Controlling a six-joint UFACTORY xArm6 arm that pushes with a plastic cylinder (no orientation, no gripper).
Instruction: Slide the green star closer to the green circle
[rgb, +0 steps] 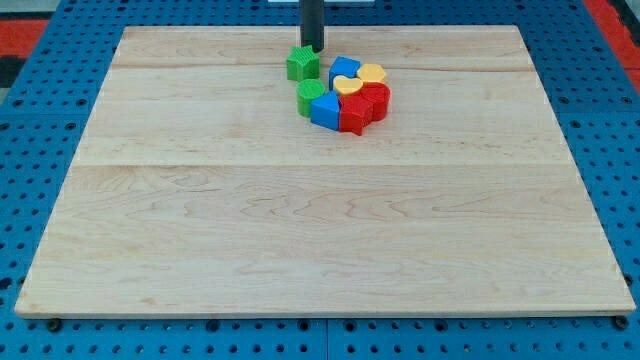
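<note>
The green star (302, 63) lies near the view's top centre of the wooden board (300, 230). My tip (312, 48) rests right behind the star, at its upper right edge, touching or nearly touching it. The green circle (309, 96) lies just below the star with a small gap between them. It sits at the left end of a tight cluster of blocks.
The cluster to the right of the green circle holds a blue block (344, 69), a yellow heart (372, 73), a second yellow block (348, 86), a blue triangle-like block (325, 110) and two red blocks (355, 114) (376, 98). A blue pegboard (30, 150) surrounds the board.
</note>
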